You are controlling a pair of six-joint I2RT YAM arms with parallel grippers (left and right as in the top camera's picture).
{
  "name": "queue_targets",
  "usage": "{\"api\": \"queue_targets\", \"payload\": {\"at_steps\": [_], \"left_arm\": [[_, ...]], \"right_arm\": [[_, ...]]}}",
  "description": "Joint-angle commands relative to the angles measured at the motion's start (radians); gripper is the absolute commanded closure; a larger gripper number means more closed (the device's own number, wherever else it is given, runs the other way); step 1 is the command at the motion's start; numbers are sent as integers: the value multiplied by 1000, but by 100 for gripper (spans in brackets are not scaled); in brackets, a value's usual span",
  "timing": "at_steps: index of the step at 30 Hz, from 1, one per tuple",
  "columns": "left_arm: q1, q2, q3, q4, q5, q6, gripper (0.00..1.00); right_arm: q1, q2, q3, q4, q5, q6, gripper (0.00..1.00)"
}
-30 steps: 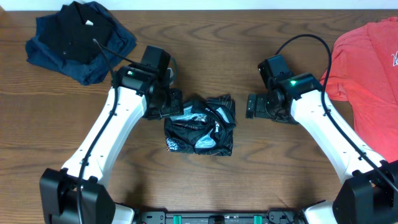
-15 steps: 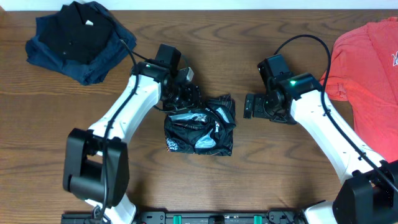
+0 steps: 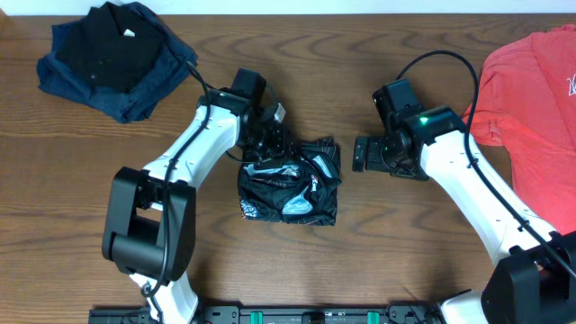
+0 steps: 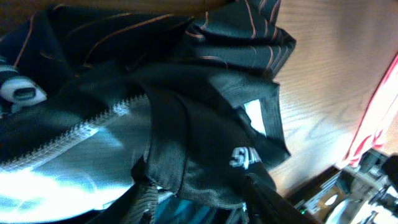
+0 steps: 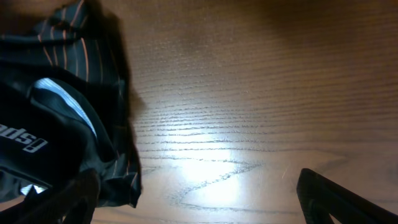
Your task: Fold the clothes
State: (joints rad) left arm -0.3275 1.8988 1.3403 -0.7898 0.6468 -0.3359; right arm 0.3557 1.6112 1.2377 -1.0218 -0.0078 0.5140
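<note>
The clothes, a shiny black jersey [image 3: 290, 180] with thin orange lines and white logos, lie crumpled in a heap at mid-table. My left gripper [image 3: 270, 148] is pressed into the heap's upper left edge. In the left wrist view its fingers [image 4: 144, 200] straddle a dark fold of the jersey [image 4: 186, 112], which fills the gap of my left gripper [image 4: 202, 204]; the jaws still stand apart. My right gripper [image 3: 360, 153] waits wide open just right of the heap. The right wrist view shows only bare wood between its fingers [image 5: 336, 199], and the jersey [image 5: 56, 124] lies near the left one.
A coral-red T-shirt [image 3: 540, 99] is spread at the table's right edge. A pile of black and navy garments [image 3: 112, 58] sits at the far left corner. Bare wood surrounds the heap.
My left arm swung in from the heap's left side onto its upper left edge, and its jaws have narrowed around a fold. The right arm has stayed put.
</note>
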Motion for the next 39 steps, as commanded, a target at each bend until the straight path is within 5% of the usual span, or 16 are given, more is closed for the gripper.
{"api": "queue_targets", "payload": {"at_steps": [1, 6, 23, 37, 39], "left_arm": [[-8, 9, 19, 24, 8, 0, 65], [-11, 9, 19, 69, 9, -53, 94], [-76, 1, 27, 214, 206, -112, 94], [-173, 2, 27, 301, 29, -175, 94], [-194, 3, 27, 304, -15, -175, 88]], "right_arm": [[-10, 1, -31, 14, 0, -14, 1], [-10, 1, -80, 47, 0, -14, 1], [-11, 1, -161, 117, 4, 11, 1], [-11, 1, -161, 103, 11, 77, 1], [-11, 1, -161, 101, 11, 77, 1]]}}
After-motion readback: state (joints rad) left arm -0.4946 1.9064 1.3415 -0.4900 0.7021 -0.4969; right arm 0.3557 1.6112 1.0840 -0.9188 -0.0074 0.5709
